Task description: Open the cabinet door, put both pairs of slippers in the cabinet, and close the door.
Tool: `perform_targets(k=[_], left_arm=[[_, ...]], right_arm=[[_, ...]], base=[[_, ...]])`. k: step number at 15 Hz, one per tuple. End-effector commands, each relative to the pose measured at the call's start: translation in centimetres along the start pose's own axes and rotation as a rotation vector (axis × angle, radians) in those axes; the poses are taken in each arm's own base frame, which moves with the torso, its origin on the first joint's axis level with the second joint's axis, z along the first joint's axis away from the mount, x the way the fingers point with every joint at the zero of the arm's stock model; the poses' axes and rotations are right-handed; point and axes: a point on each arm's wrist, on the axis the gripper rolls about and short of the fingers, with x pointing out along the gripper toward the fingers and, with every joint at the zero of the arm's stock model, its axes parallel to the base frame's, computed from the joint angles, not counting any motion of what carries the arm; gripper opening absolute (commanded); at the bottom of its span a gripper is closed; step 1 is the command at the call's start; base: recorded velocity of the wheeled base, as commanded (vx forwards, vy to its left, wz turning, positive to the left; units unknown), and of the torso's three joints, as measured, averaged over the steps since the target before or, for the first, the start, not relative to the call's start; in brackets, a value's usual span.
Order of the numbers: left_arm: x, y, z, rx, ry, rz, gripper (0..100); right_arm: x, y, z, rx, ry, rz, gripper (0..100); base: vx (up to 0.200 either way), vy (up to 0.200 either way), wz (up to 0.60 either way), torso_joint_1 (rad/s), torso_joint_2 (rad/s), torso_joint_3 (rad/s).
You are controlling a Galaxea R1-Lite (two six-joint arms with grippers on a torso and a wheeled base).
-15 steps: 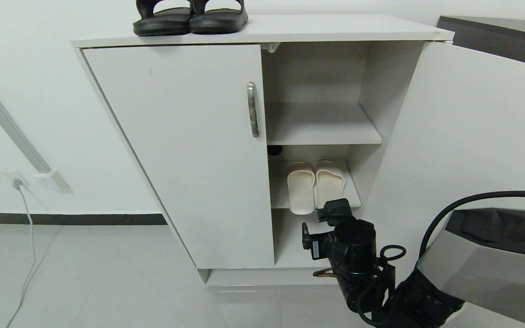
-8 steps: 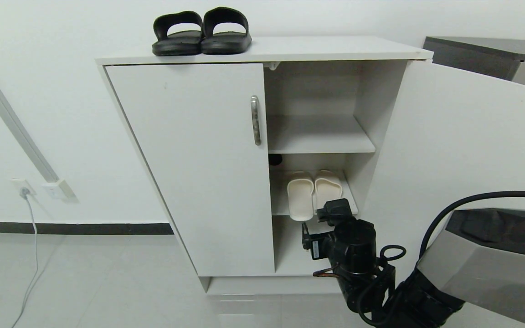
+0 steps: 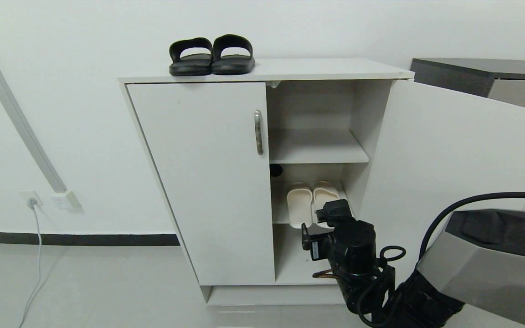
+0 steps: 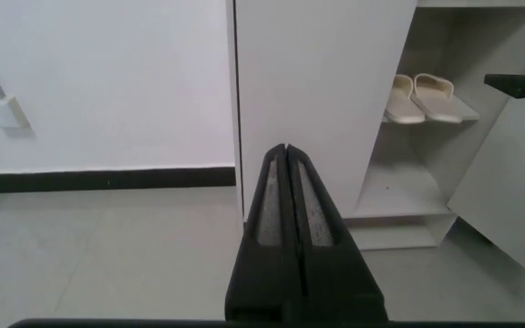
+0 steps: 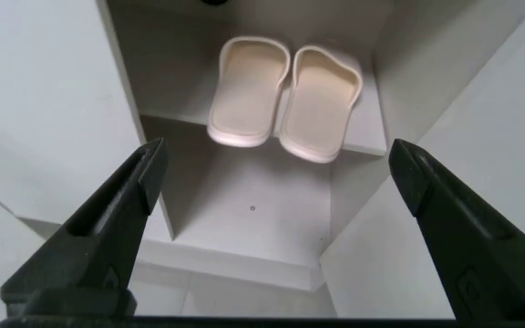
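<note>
Holding my right gripper (image 5: 278,155), jaws wide apart, just in front of the open cabinet (image 3: 326,68), I see the white slippers (image 3: 311,199) on its middle shelf (image 3: 279,207). The black slippers (image 3: 212,57) sit on top at the left, and my left gripper (image 4: 285,150) has its jaws pressed together.

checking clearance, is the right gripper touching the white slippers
Apart. In the right wrist view the right gripper is open, fingers clear of the white slippers.
</note>
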Motion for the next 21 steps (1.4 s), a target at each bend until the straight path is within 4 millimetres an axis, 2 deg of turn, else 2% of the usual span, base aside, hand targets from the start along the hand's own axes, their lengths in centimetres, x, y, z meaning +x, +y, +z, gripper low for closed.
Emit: perform_targets(k=[1, 8, 21], left_arm=[[0.01, 0.00, 0.01, 0.001, 0.000, 0.002, 0], [0.01, 0.00, 0.01, -0.002, 0.000, -0.001, 0], [0.01, 0.00, 0.01, -0.003, 0.000, 0.002, 0]], right_arm=[[0.05, -0.01, -0.06, -0.001, 0.002, -0.001, 100], [0.06, -0.08, -0.01, 0.004, -0.004, -0.007, 100], [0.07, -0.07, -0.15, 0.001, -0.001, -0.007, 100]], base=[[0.000, 0.000, 0.00, 0.007, 0.02, 0.095], [0.000, 0.000, 0.00, 0.000, 0.00, 0.000], [0.000, 0.200, 0.00, 0.003, 0.00, 0.003]])
